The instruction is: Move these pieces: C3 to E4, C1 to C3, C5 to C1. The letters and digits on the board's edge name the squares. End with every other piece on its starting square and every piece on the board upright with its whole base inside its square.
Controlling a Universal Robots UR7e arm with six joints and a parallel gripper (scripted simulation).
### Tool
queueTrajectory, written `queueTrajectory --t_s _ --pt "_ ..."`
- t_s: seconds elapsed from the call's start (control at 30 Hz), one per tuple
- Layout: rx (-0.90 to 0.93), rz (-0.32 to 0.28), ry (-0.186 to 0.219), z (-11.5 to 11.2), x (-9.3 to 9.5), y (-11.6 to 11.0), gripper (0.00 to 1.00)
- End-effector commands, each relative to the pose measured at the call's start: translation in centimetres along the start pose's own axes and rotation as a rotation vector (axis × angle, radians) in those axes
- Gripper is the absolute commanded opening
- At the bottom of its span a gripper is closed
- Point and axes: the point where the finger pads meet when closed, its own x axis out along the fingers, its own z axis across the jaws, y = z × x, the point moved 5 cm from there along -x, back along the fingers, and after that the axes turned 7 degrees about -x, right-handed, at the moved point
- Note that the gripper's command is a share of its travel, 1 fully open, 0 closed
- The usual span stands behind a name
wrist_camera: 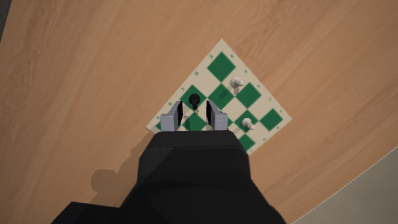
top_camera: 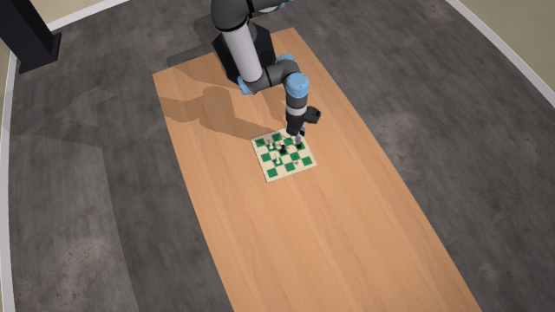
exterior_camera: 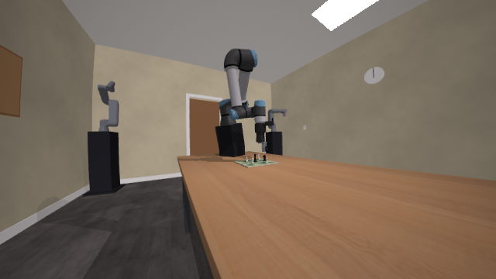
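Note:
A small green-and-cream chessboard [top_camera: 272, 172] [exterior_camera: 267, 163] [wrist_camera: 221, 66] lies on the wooden table. My gripper [top_camera: 298, 139] [exterior_camera: 264, 148] [wrist_camera: 194, 108] is open and empty. It hangs just above a black piece [top_camera: 298, 146] [exterior_camera: 264, 158] [wrist_camera: 194, 99] near the board's far right edge; in the wrist view this piece shows between the fingertips, below them. A second black piece [top_camera: 283, 150] [exterior_camera: 255, 157] stands near the board's middle. White pieces [top_camera: 277, 159] [top_camera: 271, 145] [wrist_camera: 236, 83] [wrist_camera: 247, 123] stand on other squares. The square labels are too small to read.
The long wooden table [top_camera: 312, 243] [exterior_camera: 329, 217] carries only the board. The arm's black base [top_camera: 260, 43] stands at the table's far end. Another robot on a black pedestal [exterior_camera: 104, 159] stands on the floor at the left.

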Motion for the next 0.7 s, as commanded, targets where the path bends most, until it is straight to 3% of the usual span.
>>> queueTrajectory --t_s 0.0,0.67 --pt "0.000 0.001 -0.001 0.03 0.56 0.04 0.73" --pt "0.000 0.001 -0.001 0.02 1.43 0.05 0.73"
